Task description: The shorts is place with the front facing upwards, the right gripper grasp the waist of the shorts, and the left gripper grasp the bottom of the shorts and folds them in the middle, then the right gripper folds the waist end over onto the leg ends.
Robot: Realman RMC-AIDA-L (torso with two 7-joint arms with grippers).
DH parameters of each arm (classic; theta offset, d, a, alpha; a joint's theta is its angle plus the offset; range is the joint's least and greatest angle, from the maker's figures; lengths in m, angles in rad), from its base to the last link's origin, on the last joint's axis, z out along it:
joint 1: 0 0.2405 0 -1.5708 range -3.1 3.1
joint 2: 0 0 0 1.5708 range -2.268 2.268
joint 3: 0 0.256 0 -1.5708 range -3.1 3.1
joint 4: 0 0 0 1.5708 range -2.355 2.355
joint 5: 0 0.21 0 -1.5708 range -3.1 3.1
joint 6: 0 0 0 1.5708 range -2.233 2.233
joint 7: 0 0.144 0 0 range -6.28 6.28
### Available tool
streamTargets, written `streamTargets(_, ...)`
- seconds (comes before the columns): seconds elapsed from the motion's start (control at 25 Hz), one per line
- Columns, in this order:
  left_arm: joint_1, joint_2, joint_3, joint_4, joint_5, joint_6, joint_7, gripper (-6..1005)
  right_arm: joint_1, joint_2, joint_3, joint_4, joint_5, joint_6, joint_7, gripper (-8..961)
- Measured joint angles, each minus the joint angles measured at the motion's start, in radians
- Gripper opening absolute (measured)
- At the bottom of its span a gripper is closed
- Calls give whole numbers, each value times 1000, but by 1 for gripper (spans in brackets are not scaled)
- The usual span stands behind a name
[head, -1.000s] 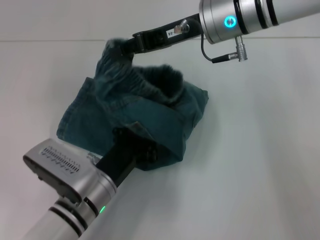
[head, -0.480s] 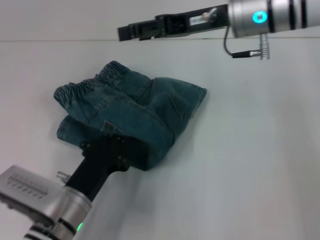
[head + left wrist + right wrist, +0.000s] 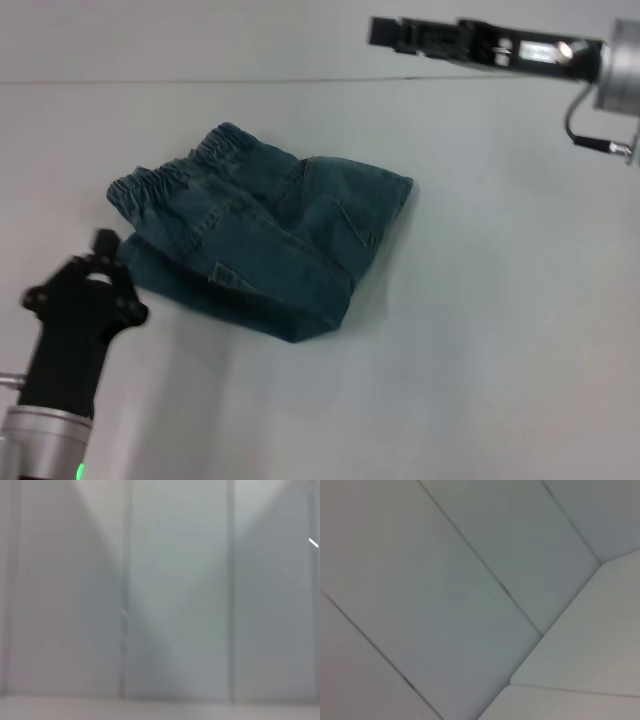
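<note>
Denim shorts (image 3: pixel 262 240) lie folded on the pale surface (image 3: pixel 480 330), left of centre in my head view. Waist (image 3: pixel 185 168) sits at the far-left edge of the bundle, on top of the lower layer; leg ends aren't distinguishable from here. Left end effector (image 3: pixel 95 268) sits near-left, just beside the shorts' left edge, not touching; can't tell if its fingers are apart or together. Right end effector (image 3: pixel 385 30) is up at far right, well clear of the fabric, holding nothing; its finger gap is unreadable too. Both wrist views show only blank panels.
</note>
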Motion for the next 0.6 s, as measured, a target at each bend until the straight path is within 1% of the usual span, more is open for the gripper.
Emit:
streamTargets(0.08, -6, 1, -10, -4, 4, 35, -6, 105, -33, 5, 17, 0, 16, -1, -45, 803)
streamTargets(0.16, -47, 3, 19, -1, 24, 42, -17, 109, -64, 13, 30, 0, 29, -1, -96, 804)
streamTargets(0.24, -113, 5, 63, 5, 63, 20, -22, 112, -92, 26, 35, 0, 35, -1, -159, 804)
streamTargets(0.28, -192, 5, 105, 11, 105, -36, -23, 114, -105, 32, 35, 0, 35, -1, -189, 805)
streamTargets(0.32, -223, 4, 117, 12, 119, -75, -23, 116, -120, 37, 36, -1, 35, -1, -230, 805)
streamTargets(0.36, -223, 4, 117, 12, 119, -75, -23, 117, -136, 42, 37, -1, 35, 1, -269, 806)
streamTargets(0.4, -264, 2, 126, 12, 132, -128, -23, 119, -151, 46, 40, 0, 38, 4, -300, 806)
streamTargets(0.48, -316, 0, 127, 13, 145, -233, -23, 122, -181, 51, 50, 11, 45, 8, -350, 807)
streamTargets(0.52, -337, -1, 124, 13, 149, -290, -24, 124, -193, 51, 56, 17, 48, 8, -365, 807)
streamTargets(0.6, -358, 0, 114, 11, 151, -385, -24, 128, -214, 51, 69, 24, 50, 8, -377, 808)
